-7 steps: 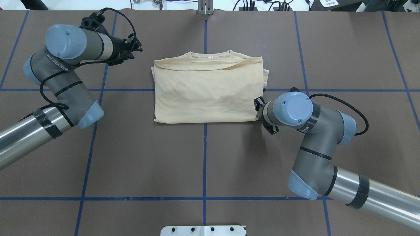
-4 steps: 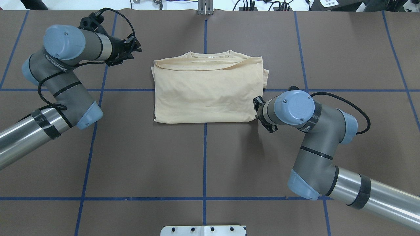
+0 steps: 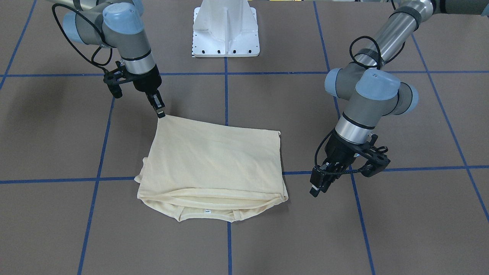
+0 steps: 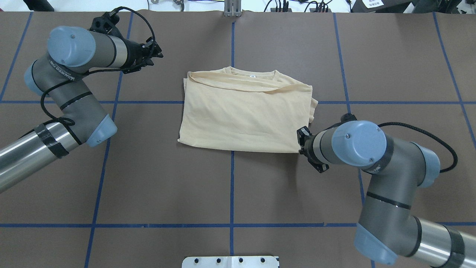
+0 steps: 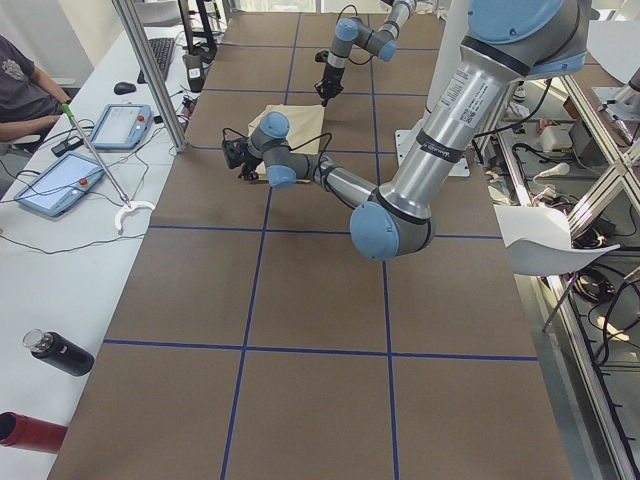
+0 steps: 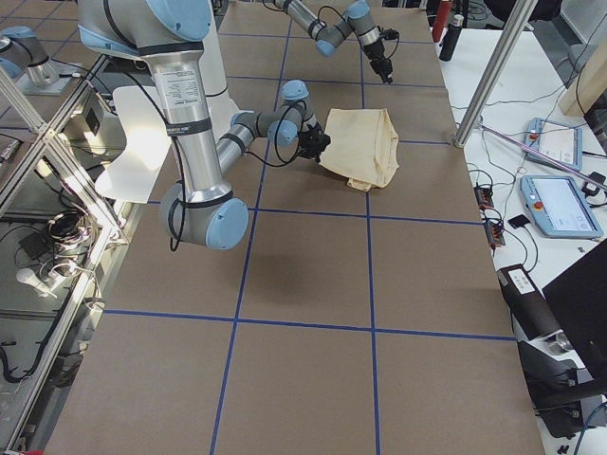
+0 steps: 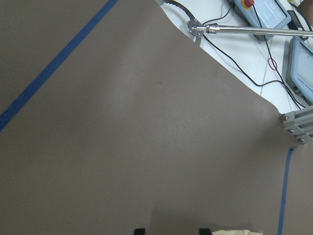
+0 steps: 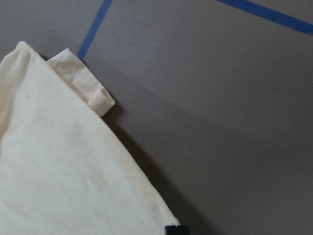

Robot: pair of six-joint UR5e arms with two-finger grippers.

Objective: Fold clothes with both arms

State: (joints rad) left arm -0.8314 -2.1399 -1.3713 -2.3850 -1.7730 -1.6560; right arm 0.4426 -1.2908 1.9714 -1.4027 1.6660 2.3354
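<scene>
table (image 4: 230,186) of brown mat crossed by blue tape lines bears a folded cream shirt (image 4: 241,111) near its middle, collar on the side away from the robot – right gripper (image 3: 160,112) clenched on its near right corner; left gripper (image 3: 318,187) near the far left corner, not touching, fingers spread; small white tag (image 3: 207,210) in the collar

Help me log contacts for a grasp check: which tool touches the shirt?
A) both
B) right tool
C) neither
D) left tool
B: the right tool sits on the shirt at its corner nearest the robot; the left tool hangs beside the shirt, apart.
</scene>
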